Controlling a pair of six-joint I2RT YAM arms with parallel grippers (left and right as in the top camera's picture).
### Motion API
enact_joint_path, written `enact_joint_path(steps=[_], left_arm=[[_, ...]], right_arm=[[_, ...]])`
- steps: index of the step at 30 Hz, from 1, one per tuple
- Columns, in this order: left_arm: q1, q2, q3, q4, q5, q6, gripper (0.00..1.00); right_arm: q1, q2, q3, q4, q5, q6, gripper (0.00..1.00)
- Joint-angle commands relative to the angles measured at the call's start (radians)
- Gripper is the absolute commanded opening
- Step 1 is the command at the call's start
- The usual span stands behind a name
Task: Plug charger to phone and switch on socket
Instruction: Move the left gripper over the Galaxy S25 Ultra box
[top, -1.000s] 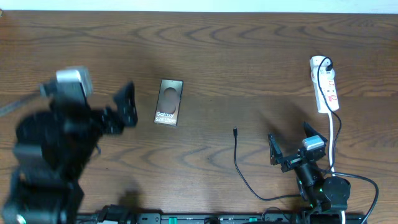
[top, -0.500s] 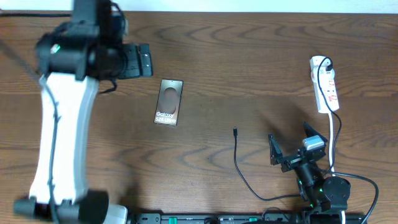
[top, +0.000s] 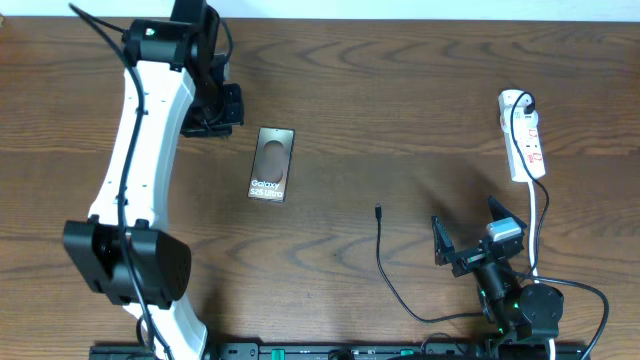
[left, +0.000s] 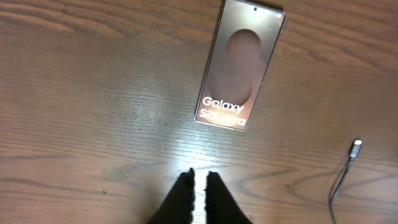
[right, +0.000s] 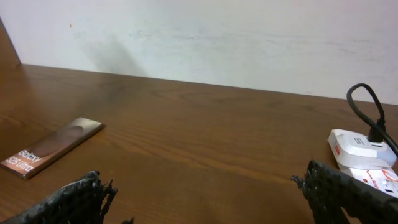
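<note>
Left gripper (top: 226, 107): positioned over the far left part of the surface (top: 400, 90), just beside the upper left corner of the phone (top: 272, 164) and not touching it. In the left wrist view its fingers (left: 185, 194) stand almost together with only a thin gap, and nothing is held between them.

Right gripper (top: 470, 232): positioned near the front right edge, with its fingers (top: 441, 240) spread wide apart and nothing between them.

Phone: lies flat, screen up, left of centre, with the white "Galaxy" text at its near end.

Charger (top: 378, 240): a thin black cable lying on the surface between the phone and the right gripper. Its plug tip (top: 378, 211) points toward the far edge, well apart from the phone and from both grippers.

Socket (top: 523, 135): lies at the far right, with a black plug (top: 522, 100) seated in its far end. Its white cord (top: 535, 220) runs toward the front edge, past the right gripper. The switch position cannot be told
</note>
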Motion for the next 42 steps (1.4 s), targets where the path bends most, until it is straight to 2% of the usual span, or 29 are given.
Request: enact_joint_path(steps=[1,2,3,5,6,9,19,30,34,42], left_arm=[[0.002,0.031,-0.02,-0.008,0.002,-0.003,0.08],[0.002,0.041,-0.037,-0.007,0.002,-0.014,0.08],[0.002,0.046,-0.047,-0.006,0.002,-0.017,0.16],[0.002,0.054,-0.064,0.002,0.002,-0.017,0.46],[0.002,0.058,-0.076,0.013,0.002,-0.018,0.57],[0.002,0.059,-0.111,0.06,0.002,-0.032,0.72],[-0.046,0.06,-0.263,0.259,0.002,-0.044,0.88],[-0.164,0.06,-0.418,0.475,-0.068,-0.042,0.89],[-0.177,0.06,-0.451,0.504,-0.117,-0.043,0.9],[-0.178,0.06,-0.537,0.602,-0.119,-0.043,0.93]], right_arm=[[0.004,-0.002,-0.001,-0.005,0.005,-0.016,0.99],[0.004,-0.002,-0.001,-0.005,0.005,-0.016,0.99],[0.004,-0.002,-0.001,-0.005,0.005,-0.016,0.99],[0.004,-0.002,-0.001,-0.005,0.005,-0.016,0.99],[0.004,-0.002,-0.001,-0.005,0.005,-0.016,0.99],[0.004,-0.002,-0.001,-0.005,0.005,-0.016,0.99],[0.004,-0.002,-0.001,-0.005,0.005,-0.016,0.99],[0.004,-0.002,-0.001,-0.005,0.005,-0.016,0.99],[0.004,-0.002,-0.001,-0.005,0.005,-0.016,0.99],[0.004,-0.002,-0.001,-0.005,0.005,-0.016,0.99]])
